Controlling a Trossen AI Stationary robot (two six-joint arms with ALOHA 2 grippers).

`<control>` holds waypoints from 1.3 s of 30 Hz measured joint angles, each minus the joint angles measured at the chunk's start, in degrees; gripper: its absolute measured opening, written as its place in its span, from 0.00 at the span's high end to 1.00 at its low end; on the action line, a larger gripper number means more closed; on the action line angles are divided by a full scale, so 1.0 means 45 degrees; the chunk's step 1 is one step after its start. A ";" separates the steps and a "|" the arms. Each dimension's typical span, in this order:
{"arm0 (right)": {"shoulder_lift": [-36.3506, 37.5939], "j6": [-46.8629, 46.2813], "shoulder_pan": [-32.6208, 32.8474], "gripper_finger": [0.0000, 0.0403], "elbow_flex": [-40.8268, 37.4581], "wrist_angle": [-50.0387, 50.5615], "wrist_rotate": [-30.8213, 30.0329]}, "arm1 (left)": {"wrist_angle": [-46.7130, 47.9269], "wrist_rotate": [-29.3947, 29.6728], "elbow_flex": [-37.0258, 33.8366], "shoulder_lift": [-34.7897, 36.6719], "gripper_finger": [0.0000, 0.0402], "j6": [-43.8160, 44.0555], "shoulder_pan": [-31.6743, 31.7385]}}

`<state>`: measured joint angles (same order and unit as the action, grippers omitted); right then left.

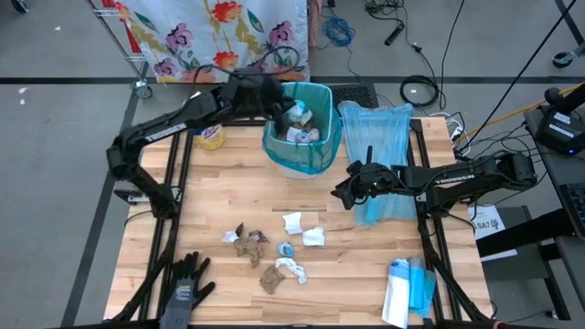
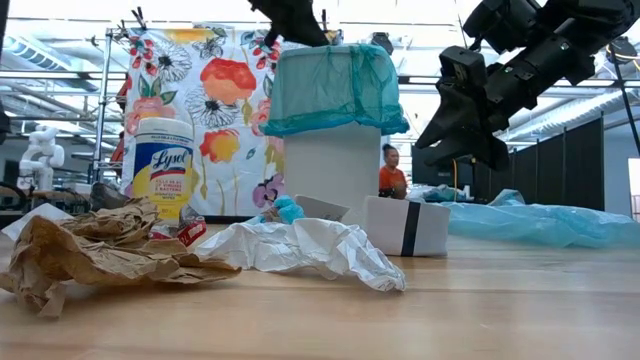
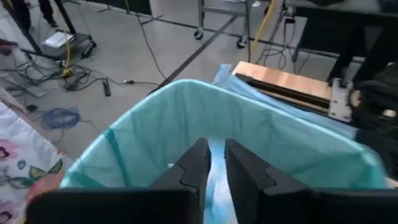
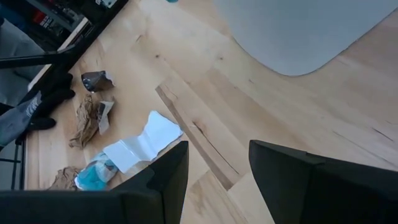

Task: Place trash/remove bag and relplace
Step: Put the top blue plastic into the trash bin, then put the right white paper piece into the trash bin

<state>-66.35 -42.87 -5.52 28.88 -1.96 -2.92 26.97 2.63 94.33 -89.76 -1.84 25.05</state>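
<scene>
L arm [image 1: 174, 123] stretched fwd, fingers [image 3: 198, 163] slightly apart; R arm [image 1: 457, 175] reaching sideways, fingers [image 4: 168, 168] partly spread.

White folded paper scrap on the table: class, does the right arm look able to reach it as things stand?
Probably yes. The right gripper hangs open above bare table, and the white folded paper scrap lies uncovered just ahead, nothing between them.

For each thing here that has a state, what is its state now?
Trash bin: upright, lined with a teal bag, holding some trash.
Left claw: over the bin, fingers slightly parted, trash still between them.
Right claw: open, empty, above the table.
Trash scraps: loose on the table.
Spare blue bag: lying flat.
</scene>
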 joint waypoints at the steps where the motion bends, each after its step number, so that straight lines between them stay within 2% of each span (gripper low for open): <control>1: 0.0000 0.0078 0.0000 0.60 0.0004 0.0005 0.0000 | 0.0010 0.0004 0.0077 -0.0128 0.84 0.0001 0.0053; 8: 0.0000 0.0457 0.0000 0.60 0.0003 0.0005 0.0000 | 0.0099 0.0010 0.0154 -0.0277 0.72 -0.0006 0.0185; 11: 0.0000 0.0465 0.0000 0.60 0.0002 0.0005 0.0000 | 0.0221 0.0083 0.0159 0.0017 0.71 0.0036 0.0151; 15: 0.0000 0.0235 0.0000 0.60 0.0005 0.0010 0.0005 | 0.1237 0.0001 0.0164 0.0814 0.71 0.1778 -0.0020; 20: 0.0000 0.0106 0.0029 0.60 0.0005 0.0005 0.0058 | 0.2709 -0.0820 0.0178 0.1680 0.71 0.1626 -0.0627; 25: 0.0000 0.0150 0.0640 0.60 0.0005 -0.0101 -0.0048 | 0.4218 -0.0875 0.0041 0.2463 0.71 0.1400 -0.1577; 31: 0.0000 -0.0342 0.2223 0.60 0.0090 -0.0028 -0.1518 | 0.4275 -0.0800 -0.2075 0.3907 0.71 0.1766 -0.2549; 36: 0.0000 -0.0623 0.3492 0.60 0.0567 0.0029 -0.2628 | 0.3182 -0.0150 -0.5191 0.5391 0.71 0.3091 -0.3268; 39: 0.0000 -0.0577 0.4026 0.60 0.0942 0.0197 -0.2754 | 0.2343 0.0066 -0.7158 0.6277 0.71 0.3999 -0.3613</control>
<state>-66.35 -45.46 12.60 33.12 -1.07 -15.31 37.52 2.93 62.12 -61.51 16.15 8.78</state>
